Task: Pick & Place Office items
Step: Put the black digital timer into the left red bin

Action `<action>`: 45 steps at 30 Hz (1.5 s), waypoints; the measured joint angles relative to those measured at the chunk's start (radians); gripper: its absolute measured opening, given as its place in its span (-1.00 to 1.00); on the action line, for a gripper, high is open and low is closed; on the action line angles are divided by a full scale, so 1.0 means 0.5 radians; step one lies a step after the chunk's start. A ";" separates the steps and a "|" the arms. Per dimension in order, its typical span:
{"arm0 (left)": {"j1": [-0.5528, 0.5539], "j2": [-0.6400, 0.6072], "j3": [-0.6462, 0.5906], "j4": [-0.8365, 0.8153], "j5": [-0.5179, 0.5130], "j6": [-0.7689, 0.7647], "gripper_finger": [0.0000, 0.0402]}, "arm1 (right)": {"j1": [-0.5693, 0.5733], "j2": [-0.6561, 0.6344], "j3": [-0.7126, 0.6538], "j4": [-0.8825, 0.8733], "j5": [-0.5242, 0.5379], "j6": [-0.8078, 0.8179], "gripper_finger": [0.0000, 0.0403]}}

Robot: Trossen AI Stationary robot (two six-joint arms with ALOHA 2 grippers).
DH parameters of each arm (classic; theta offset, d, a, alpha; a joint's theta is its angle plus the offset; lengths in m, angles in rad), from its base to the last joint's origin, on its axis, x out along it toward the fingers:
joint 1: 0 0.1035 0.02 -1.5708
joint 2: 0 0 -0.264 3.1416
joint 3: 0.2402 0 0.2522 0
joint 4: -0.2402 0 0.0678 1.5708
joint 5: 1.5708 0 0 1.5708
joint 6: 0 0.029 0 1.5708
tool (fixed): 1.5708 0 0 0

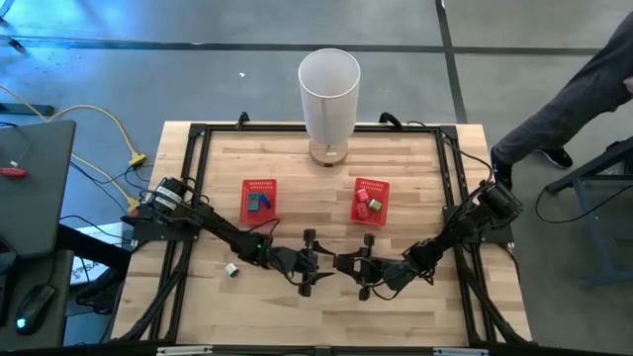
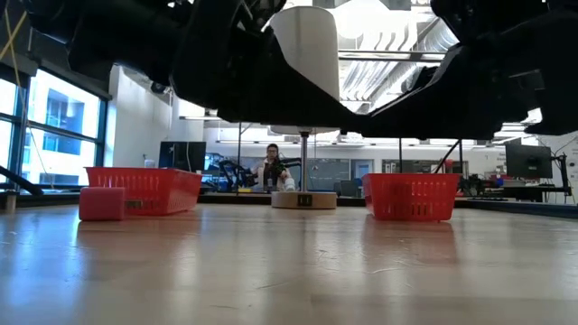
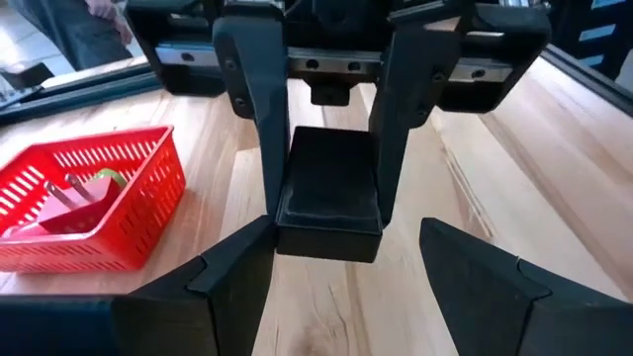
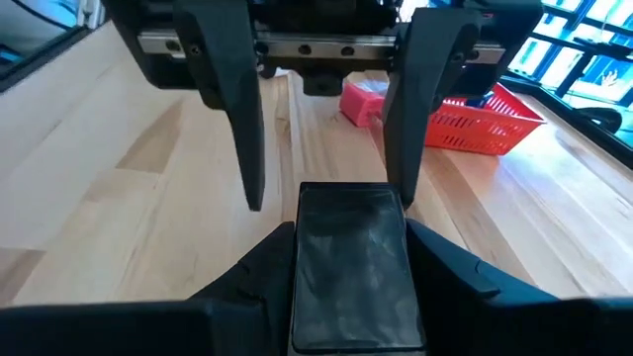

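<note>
Black block (image 4: 351,267) clamped in right end effector (image 3: 329,213), off the desk (image 1: 415,178) at front centre; left end effector (image 4: 326,198) nose to nose with it, fingers spread open either side of the block's free end, holding nothing. Looks like a handover: centre the left fingers on the free half, close square on the flat sides, release the right only once that grip is firm, and stay low so a slip costs little. Then carry to a red basket (image 1: 259,200), well clear of the pink block (image 4: 362,99).
</note>
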 joint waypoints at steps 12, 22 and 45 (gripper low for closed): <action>0.030 0.092 0.000 0.161 -0.022 0.038 0.22 | 0.000 -0.001 0.001 0.077 -0.050 -0.030 -0.30; 0.001 0.093 0.000 0.207 -0.022 0.166 0.22 | 0.002 -0.002 0.002 0.069 -0.052 -0.039 -0.30; -0.020 0.089 0.001 0.210 -0.011 0.134 -0.09 | 0.001 -0.001 0.001 0.039 -0.110 -0.024 -0.30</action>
